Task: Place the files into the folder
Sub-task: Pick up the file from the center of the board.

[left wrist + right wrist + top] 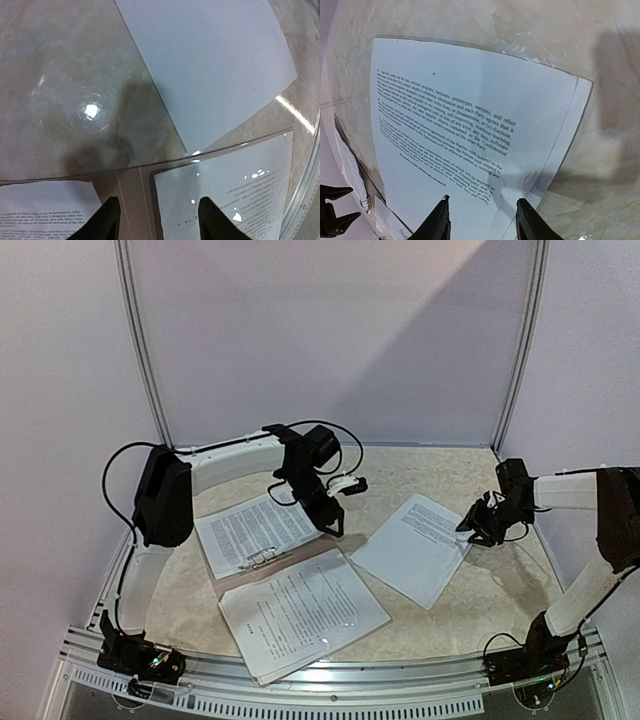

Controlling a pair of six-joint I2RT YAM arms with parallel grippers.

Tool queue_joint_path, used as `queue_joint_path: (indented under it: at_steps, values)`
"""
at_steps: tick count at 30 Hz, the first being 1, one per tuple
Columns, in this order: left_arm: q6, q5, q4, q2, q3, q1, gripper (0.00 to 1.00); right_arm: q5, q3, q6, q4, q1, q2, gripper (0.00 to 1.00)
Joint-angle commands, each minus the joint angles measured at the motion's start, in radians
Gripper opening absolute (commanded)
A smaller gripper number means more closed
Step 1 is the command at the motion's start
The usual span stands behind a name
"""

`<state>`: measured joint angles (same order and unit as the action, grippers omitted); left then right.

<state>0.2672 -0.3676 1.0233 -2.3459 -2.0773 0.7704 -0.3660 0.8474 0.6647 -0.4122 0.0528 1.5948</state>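
Okay, so the folder is lying open and flat in the middle of the bench, with its tan inside showing as a strip between two of the files. The clipped stack is sitting on the folder's far-left half with the silver clip at its near edge. The front stack is covering the near-right half and reaching almost to the bench's front edge.

The loose stack is lying by itself on the bench to the right, just beside the folder and turned at an angle, not in it yet.

The left claw is hanging over the folder's middle strip, pointing down. Its fingers are standing apart with nothing between them, so it's open and empty.

The right claw is sitting at the right-hand edge of the loose stack. Its fingers are apart too, straddling that edge, and the paper there is looking a bit rumpled. I can't tell whether the tips are actually touching the sheet, but they aren't pinching it.
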Motion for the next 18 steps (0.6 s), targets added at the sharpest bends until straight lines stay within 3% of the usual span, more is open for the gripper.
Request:
queue_joint_path:
  at_steps: [1,12,18]
  values:
    - [-0.050,-0.021,-0.038,-0.073,-0.024,0.031,0.55,-0.021,-0.036,-0.006,0.026,-0.026,0.014,0.45]
    - [-0.069,-0.030,-0.045,-0.148,-0.021,0.033,0.55,-0.075,-0.099,0.003,0.118,-0.033,0.044,0.45]
    - [-0.069,-0.027,-0.058,-0.177,-0.025,0.033,0.55,-0.184,-0.141,0.032,0.236,-0.044,0.059,0.45]
